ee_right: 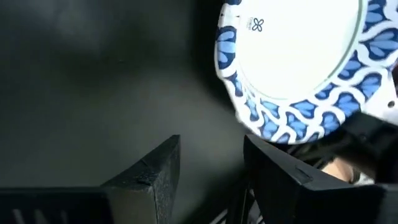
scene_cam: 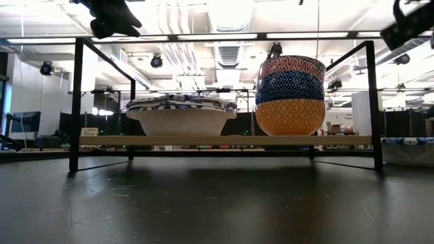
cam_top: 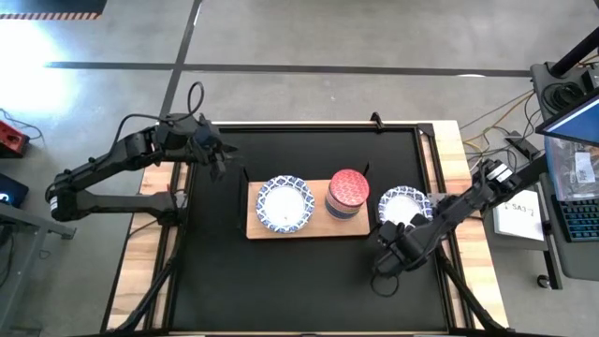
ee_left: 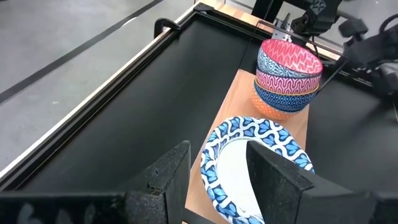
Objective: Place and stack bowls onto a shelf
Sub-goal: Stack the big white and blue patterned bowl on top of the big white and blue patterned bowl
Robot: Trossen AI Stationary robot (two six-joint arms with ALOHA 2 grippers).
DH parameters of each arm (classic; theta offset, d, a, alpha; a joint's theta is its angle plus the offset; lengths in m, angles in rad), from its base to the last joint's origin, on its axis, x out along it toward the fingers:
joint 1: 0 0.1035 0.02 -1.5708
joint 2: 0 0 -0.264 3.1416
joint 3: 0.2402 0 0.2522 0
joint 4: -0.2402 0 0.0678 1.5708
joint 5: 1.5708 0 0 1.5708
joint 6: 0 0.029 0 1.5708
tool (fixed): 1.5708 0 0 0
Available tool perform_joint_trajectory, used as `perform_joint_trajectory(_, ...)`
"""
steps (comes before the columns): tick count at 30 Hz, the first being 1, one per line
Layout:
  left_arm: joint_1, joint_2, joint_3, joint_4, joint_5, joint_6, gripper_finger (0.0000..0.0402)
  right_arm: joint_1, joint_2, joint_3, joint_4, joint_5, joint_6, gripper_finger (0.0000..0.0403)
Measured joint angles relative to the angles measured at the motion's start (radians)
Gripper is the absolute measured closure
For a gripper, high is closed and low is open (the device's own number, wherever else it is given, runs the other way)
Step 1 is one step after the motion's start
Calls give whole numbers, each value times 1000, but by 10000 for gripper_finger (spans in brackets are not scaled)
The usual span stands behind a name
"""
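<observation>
The wooden shelf (cam_top: 309, 227) carries a stack of wide blue-and-white bowls (cam_top: 285, 204) and a stack of small bowls (cam_top: 347, 194): speckled red on top, blue in the middle, orange at the bottom (scene_cam: 290, 116). One more wide patterned bowl (cam_top: 404, 206) rests by its base on the black table, right of the shelf. My left gripper (cam_top: 220, 154) hovers open above the table, off the shelf's far left corner. My right gripper (cam_top: 388, 251) hangs open just nearside of the lone wide bowl (ee_right: 292, 62), above the table, touching nothing.
The shelf's thin black supports (scene_cam: 76, 102) rise at its corners. A raised black rim (cam_top: 447, 159) borders the black tabletop. Bare table lies on the near side of the shelf (cam_top: 299, 290). Cables and a laptop sit beyond the table's right edge (cam_top: 571, 187).
</observation>
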Motion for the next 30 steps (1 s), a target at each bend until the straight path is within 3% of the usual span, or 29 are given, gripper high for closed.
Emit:
perform_joint_trajectory(8,0,-10,0,0,0,-23,262,0,-3,-127,70,3,-40,237)
perform_joint_trajectory(19,0,-11,0,3,-1,-35,262,-3,-5,-235,146,96,-57,246)
perform_joint_trajectory(30,0,-4,0,5,-6,-39,262,-3,-5,-272,220,105,-56,332)
